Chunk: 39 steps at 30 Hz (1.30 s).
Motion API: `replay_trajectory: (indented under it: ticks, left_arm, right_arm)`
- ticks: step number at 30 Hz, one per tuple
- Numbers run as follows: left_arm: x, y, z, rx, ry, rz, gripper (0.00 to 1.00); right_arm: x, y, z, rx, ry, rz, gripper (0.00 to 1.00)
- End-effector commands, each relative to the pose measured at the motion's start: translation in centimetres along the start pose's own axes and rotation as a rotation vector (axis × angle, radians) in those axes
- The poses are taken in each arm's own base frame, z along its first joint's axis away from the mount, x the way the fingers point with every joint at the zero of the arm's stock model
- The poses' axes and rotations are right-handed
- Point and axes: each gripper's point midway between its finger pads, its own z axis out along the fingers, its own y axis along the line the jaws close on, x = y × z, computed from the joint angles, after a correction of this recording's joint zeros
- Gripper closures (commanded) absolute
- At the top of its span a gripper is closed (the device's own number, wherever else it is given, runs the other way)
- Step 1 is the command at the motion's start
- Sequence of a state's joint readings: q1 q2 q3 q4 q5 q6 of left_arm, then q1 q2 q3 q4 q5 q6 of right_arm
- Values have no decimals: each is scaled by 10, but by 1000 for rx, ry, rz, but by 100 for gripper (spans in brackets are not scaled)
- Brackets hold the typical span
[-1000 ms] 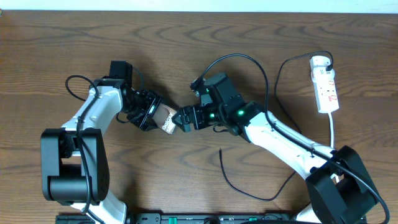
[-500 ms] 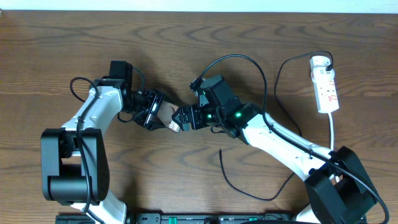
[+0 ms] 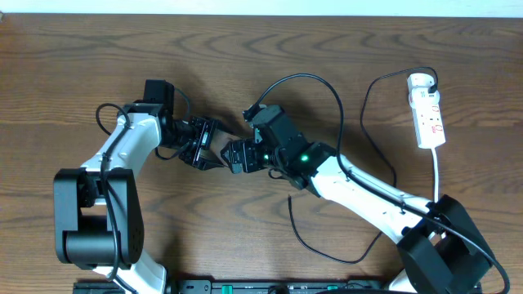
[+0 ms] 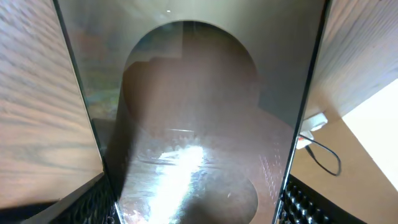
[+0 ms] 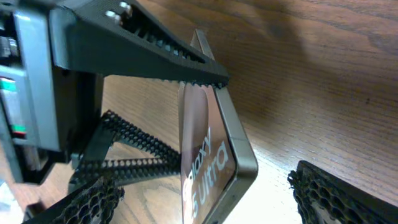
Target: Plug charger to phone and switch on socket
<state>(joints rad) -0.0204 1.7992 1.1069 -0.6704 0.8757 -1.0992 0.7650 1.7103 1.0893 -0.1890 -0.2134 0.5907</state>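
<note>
The phone (image 3: 218,152) is a dark slab with white "Galaxy Ultra" lettering, standing on edge above the table. My left gripper (image 3: 203,145) is shut on it. In the left wrist view the phone (image 4: 199,112) fills the frame between both fingers of the left gripper (image 4: 199,202). My right gripper (image 3: 234,156) is open, its fingers straddling the phone's free end (image 5: 208,155) with a gap on each side. The charger (image 3: 306,243), a thin black cable, lies loose on the table at front centre. The white socket (image 3: 426,110) lies at the far right.
The socket's white cord (image 3: 437,175) runs down toward the right arm's base. A black cable loops from the socket's top end (image 3: 365,98) across the table behind the right arm. Wood table (image 3: 245,49) all around.
The left gripper has turned the phone a little and raised it slightly. The right gripper has stayed at the phone's end, its jaws slightly narrower.
</note>
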Motion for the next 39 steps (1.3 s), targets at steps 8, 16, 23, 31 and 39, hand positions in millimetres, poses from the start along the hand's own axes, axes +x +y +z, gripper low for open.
replay_trajectory:
  ticks: [8,16,23,31,39]
  left_arm:
    - [13,-6,-2,36,78,-31,93]
    - [13,-6,-2,36,77,-30,93]
    - [13,-6,-2,36,76,-29,93]
    - [13,-6,-2,36,76,-29,93]
    - [13,-6,-2,36,76,-29,93]
  right_arm:
    - [3,-6,15,85,-35,67,30]
    - [9,-15,34,94,-24,94,31]
    - [5,-12,36,81,-40,91,33]
    - [3,-10,36,69,-48,102,56]
    - [5,-6,36,59,-45,106,68]
